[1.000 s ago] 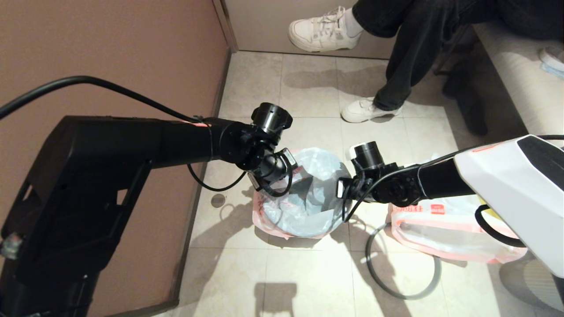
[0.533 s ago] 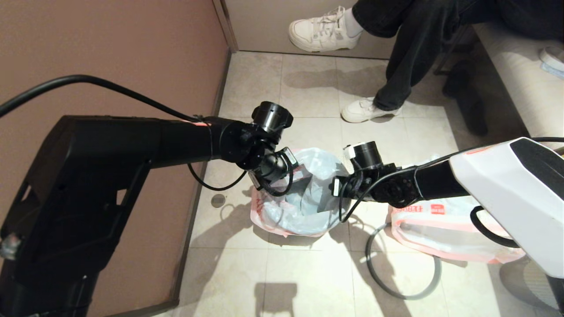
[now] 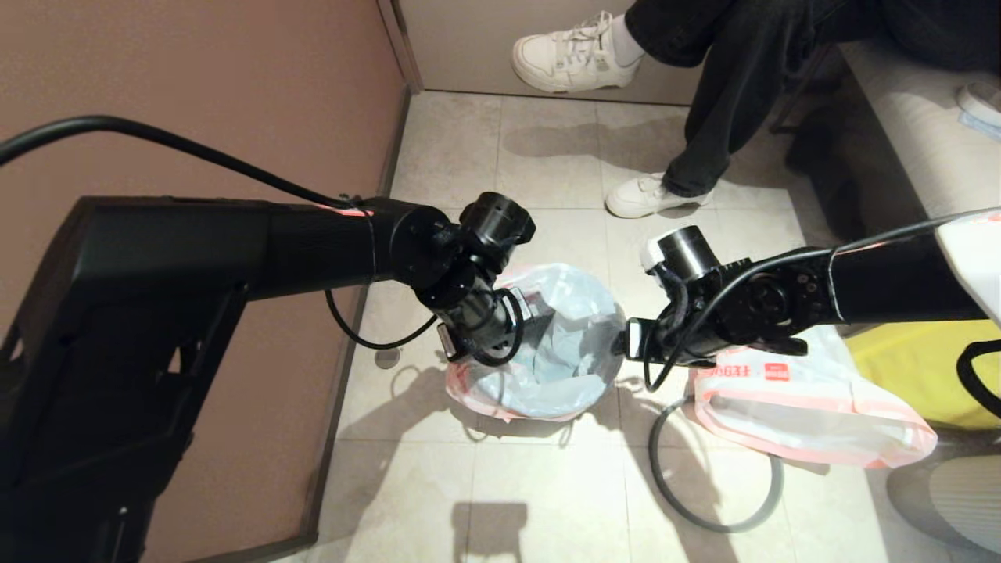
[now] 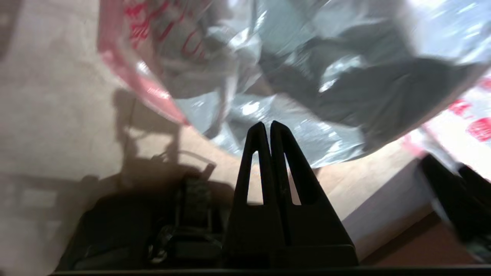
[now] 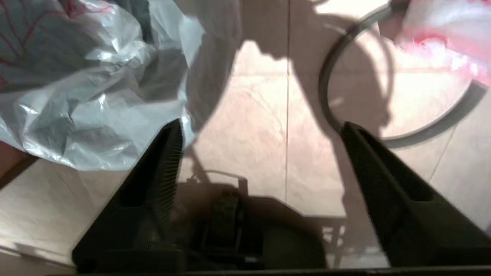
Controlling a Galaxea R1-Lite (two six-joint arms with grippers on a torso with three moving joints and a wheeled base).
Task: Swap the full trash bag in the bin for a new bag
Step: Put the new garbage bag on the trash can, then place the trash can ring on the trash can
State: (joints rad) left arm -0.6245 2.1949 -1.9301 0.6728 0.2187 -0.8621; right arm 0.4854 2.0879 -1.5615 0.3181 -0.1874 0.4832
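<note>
The new bag [image 3: 547, 367] is draped over the bin, its pink hem hanging outside; the bin itself is covered by the film. At the bag's left rim my left gripper [image 3: 481, 344] is shut, its tips [image 4: 267, 125] against the crumpled film [image 4: 307, 76]; I cannot tell whether film is pinched. My right gripper [image 3: 626, 350] hangs just right of the bag [image 5: 76, 99], open [image 5: 261, 126] and empty over bare tile. The full trash bag [image 3: 798, 407] lies on the floor to the right. The grey ring [image 3: 715, 469] lies flat beside it, and also shows in the right wrist view [image 5: 387, 142].
A brown wall [image 3: 195, 94] closes the left side, with a floor drain [image 3: 385, 357] at its foot. A seated person's legs and white sneakers [image 3: 653, 195] are behind the bin. A yellow object [image 3: 899, 375] and a bench [image 3: 923, 141] stand at the right.
My right gripper has opened and drawn back to the right, off the bag's right rim. The left arm has shifted slightly nearer along the left rim and stayed shut.
</note>
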